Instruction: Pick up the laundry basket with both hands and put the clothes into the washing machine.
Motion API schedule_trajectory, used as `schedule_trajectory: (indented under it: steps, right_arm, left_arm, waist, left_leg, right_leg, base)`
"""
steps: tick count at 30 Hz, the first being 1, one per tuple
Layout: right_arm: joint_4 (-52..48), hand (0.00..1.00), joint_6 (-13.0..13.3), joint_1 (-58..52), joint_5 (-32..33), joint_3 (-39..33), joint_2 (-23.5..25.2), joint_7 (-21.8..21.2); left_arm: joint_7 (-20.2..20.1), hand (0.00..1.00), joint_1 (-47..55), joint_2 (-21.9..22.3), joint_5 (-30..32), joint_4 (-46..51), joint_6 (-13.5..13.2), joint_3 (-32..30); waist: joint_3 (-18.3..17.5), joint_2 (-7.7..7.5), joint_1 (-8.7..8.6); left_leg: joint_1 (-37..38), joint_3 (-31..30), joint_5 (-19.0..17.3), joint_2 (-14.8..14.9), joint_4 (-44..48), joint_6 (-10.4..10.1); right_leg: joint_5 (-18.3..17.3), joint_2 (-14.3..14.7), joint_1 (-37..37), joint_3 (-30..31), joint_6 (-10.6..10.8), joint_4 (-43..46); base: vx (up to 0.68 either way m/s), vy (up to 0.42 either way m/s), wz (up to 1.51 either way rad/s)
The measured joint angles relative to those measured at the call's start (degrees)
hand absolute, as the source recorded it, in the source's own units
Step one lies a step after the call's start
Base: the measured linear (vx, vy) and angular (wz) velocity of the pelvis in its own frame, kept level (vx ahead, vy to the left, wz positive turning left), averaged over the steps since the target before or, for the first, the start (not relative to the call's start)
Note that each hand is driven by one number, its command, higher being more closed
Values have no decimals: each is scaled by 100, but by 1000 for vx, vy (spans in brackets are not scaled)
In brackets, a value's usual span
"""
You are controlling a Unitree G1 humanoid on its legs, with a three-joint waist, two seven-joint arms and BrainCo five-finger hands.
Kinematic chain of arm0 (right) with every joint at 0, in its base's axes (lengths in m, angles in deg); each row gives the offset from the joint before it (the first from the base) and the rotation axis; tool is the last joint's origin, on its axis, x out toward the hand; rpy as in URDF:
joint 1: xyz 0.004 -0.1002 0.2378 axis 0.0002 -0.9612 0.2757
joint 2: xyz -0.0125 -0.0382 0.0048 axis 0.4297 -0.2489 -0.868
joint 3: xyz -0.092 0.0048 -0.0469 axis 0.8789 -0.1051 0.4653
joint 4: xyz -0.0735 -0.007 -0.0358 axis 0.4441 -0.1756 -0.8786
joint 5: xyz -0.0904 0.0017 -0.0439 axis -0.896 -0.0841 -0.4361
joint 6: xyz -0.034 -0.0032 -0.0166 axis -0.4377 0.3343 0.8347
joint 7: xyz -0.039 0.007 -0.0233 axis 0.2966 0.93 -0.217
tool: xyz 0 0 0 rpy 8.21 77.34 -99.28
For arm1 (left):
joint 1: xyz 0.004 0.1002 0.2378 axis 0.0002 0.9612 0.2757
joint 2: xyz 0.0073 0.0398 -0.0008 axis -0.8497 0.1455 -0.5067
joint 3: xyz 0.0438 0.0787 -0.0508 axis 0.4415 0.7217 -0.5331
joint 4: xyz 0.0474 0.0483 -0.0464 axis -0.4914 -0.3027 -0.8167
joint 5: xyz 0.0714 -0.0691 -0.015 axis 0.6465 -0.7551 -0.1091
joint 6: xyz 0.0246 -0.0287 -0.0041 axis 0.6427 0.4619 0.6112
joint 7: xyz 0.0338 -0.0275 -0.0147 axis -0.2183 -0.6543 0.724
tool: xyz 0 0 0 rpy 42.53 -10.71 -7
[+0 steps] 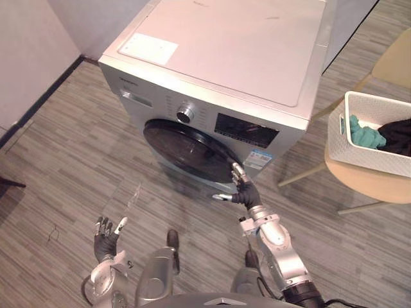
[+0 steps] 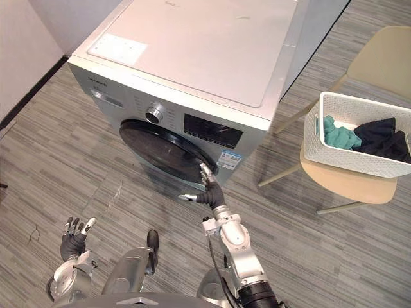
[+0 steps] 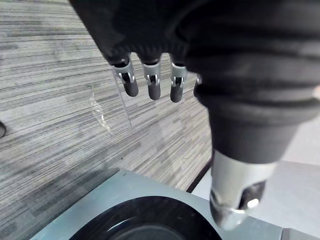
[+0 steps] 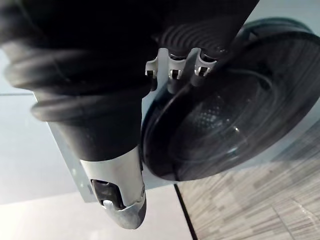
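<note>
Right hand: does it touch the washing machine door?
Cannot tell. Right wrist view: fingertips of the right hand merge with the dark rim of the washing machine door; no gap or contact shows.

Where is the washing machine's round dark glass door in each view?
Left eye view: round dark glass door centre, under the silver knob.
Right eye view: door left of centre.
Left wrist view: door beyond the left hand.
Right wrist view: door close behind the right hand.
Shared landmark: striped grey floor.

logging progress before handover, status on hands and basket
Left hand open, low. Right hand open at rim of washing machine door, door shut. Laundry basket with clothes on chair, untouched. Shut door blocks loading.
</note>
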Motion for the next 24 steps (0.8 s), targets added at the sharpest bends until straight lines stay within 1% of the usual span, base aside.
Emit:
schedule_trajectory:
  steps: [1, 2, 3, 4, 6, 7, 8, 9, 10, 11, 12, 13, 15, 16, 19, 21, 24]
  right_arm:
    - [64, 0, -1, 75, -153, 100, 95, 127]
    - [170, 0, 0, 163, -261, 156, 139, 167]
    - [477, 0, -9, 402, -414, 205, 226, 203]
    - [772, 0, -43, 677, -574, 213, 248, 275]
    - [972, 0, -133, 1063, -854, 194, 238, 430]
    - [1099, 0, -144, 1397, -1063, 185, 211, 553]
    - [1206, 0, -221, 1733, -1265, 132, 140, 646]
    - [1269, 0, -256, 1896, -1413, 103, 103, 729]
    - [1412, 0, -313, 2208, -1632, 11, -1, 872]
    - [1530, 0, -395, 2490, -1849, -143, -96, 1036]
    - [1596, 0, -457, 2628, -1982, -231, -140, 1121]
    - [1602, 0, -555, 2823, -2200, -422, -238, 1300]
    - [1587, 0, -737, 3022, -2511, -669, -305, 1558]
    - [1562, 0, -819, 3088, -2617, -739, -307, 1676]
    - [1557, 0, -1032, 3132, -2974, -818, -266, 1964]
    - [1556, 0, -1137, 3268, -3054, -838, -217, 2055]
    - [1543, 0, -1295, 3557, -3391, -936, -194, 2202]
  left_arm:
    - [18, 0, -12, -45, -2, -2, -4, -30]
    - [34, 0, -12, -45, -3, -3, -5, -32]
    - [38, 0, -15, -67, -5, -1, -5, -30]
    - [35, 0, -38, -72, -14, 34, -5, -27]
    - [28, 0, -91, -55, -19, 96, -34, -27]
    - [32, 0, -156, -31, -28, 84, -46, -23]
    - [44, 0, -186, 1, -42, 89, -49, 36]
    - [62, 0, -193, 22, -67, 93, -55, 70]
    - [112, 0, -208, 47, -117, 96, -61, 191]
    - [134, 0, -221, 70, -129, 105, -62, 271]
    - [154, 0, -227, 73, -135, 106, -62, 304]
    - [201, 0, -267, 69, -167, 109, -64, 390]
    - [258, 0, -304, 74, -185, 108, -65, 473]
    - [262, 0, -323, 74, -185, 106, -65, 484]
    - [280, 0, -431, 71, -184, 93, -65, 544]
    - [283, 0, -485, 64, -184, 89, -67, 610]
    - [281, 0, -658, 74, -184, 55, -62, 678]
  waist:
    - [9, -8, 48]
    - [22, -18, 82]
    - [78, -14, 125]
    - [177, 24, 141]
    - [378, 74, 174]
    - [491, 129, 175]
    - [600, 207, 181]
    - [670, 238, 196]
    - [799, 309, 193]
    - [898, 343, 218]
    - [934, 353, 231]
    - [1005, 396, 243]
    - [1021, 406, 279]
    - [1028, 419, 273]
    - [1066, 468, 300]
    - [1076, 488, 319]
    - [1201, 550, 339]
  left_leg:
    - [-1, 179, 1, 21, -36, 94]
    - [-4, 279, -2, 35, -39, 116]
    - [-1, 423, -8, 36, -37, 141]
    - [-5, 502, -5, 31, -33, 149]
    - [-52, 551, 1, 15, -30, 147]
    - [-199, 540, 46, 14, -39, 98]
    - [-333, 518, 149, 32, -92, 78]
    - [-358, 512, 217, 31, -173, 61]
    - [-395, 454, 380, 25, -350, 44]
    - [-405, 399, 577, 12, -568, 11]
    - [-412, 378, 677, 13, -693, -1]
    - [-438, 286, 826, 15, -880, -17]
    - [-527, 245, 962, 39, -1038, -41]
    - [-591, 222, 1013, 45, -1042, -16]
    - [-637, 143, 1023, 33, -1046, -15]
    - [-738, 140, 1028, 32, -1052, -15]
    - [-797, 119, 1089, 34, -1169, -62]
  right_leg:
    - [83, -70, -135, -631, -165, 79]
    - [29, -124, -244, -988, -271, 216]
    - [-103, -192, -359, -1561, -438, 418]
    - [-165, -207, -358, -1809, -477, 405]
    - [-192, -217, -361, -1919, -435, 301]
    - [-172, -214, -460, -1938, -301, 220]
    - [-94, -190, -601, -1951, -174, 193]
    - [-76, -187, -649, -1967, -147, 187]
    - [-32, -181, -712, -2070, -102, 168]
    - [-1, -166, -787, -2136, -72, 157]
    - [14, -155, -827, -2181, -82, 156]
    - [24, -140, -879, -2257, -72, 156]
    - [57, -87, -1021, -2324, -78, 182]
    - [68, -76, -1052, -2376, -63, 183]
    - [56, -76, -1067, -2415, -68, 192]
    - [53, -81, -1198, -2402, -69, 230]
    - [52, -80, -1298, -2406, -71, 262]
  base:
    - [10, 241, -67]
    - [-17, 186, -73]
    - [-29, 95, -60]
    - [-52, 94, -50]
    - [-78, 41, -14]
    - [-143, -31, 4]
    - [-122, -38, 5]
    - [-114, -64, 13]
    - [-72, -65, 22]
    - [-82, -99, 26]
    - [-50, -86, 30]
    - [-30, -80, 24]
    - [-23, -83, 18]
    - [-4, -72, 12]
    - [15, -48, 10]
    - [0, 0, 0]
    - [-12, -22, 3]
